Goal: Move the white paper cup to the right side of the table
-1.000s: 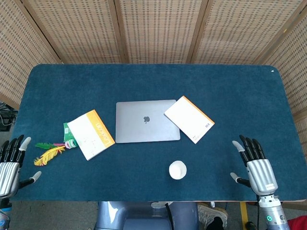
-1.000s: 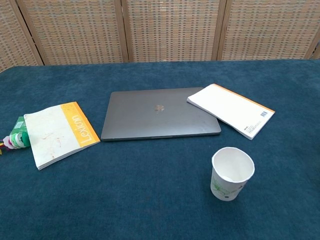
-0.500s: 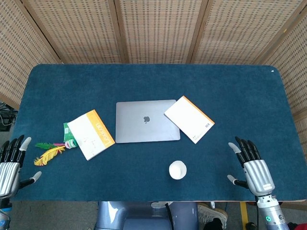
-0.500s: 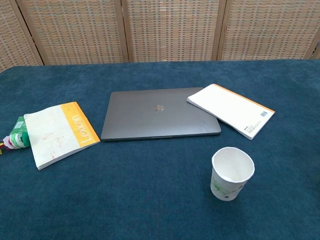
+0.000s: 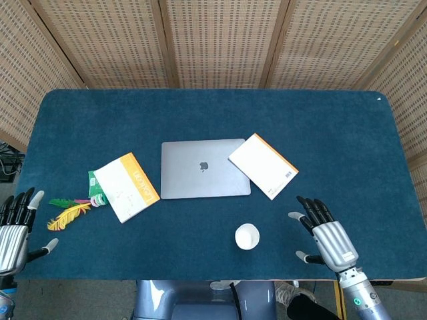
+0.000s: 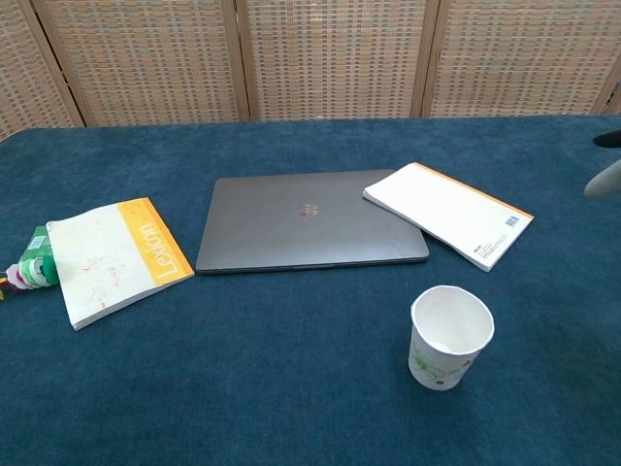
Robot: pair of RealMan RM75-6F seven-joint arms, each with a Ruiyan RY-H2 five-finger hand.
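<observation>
The white paper cup (image 5: 247,236) (image 6: 450,336) stands upright near the table's front edge, a little right of centre. My right hand (image 5: 325,234) hovers to its right with fingers spread and nothing in it, a short gap from the cup; only its fingertips (image 6: 606,175) show at the right edge of the chest view. At the front left corner my left hand (image 5: 15,230) is open and holds nothing.
A closed grey laptop (image 5: 203,169) lies mid-table, with a white orange-edged notepad (image 5: 263,165) overlapping its right corner. A Lexicon book (image 5: 127,186), a green roll (image 5: 97,189) and feathers (image 5: 68,212) lie at the left. The blue table (image 5: 347,147) has bare cloth on its right side.
My right hand has moved left toward the cup, and its fingertips now enter the chest view. The left hand and the cup have not moved.
</observation>
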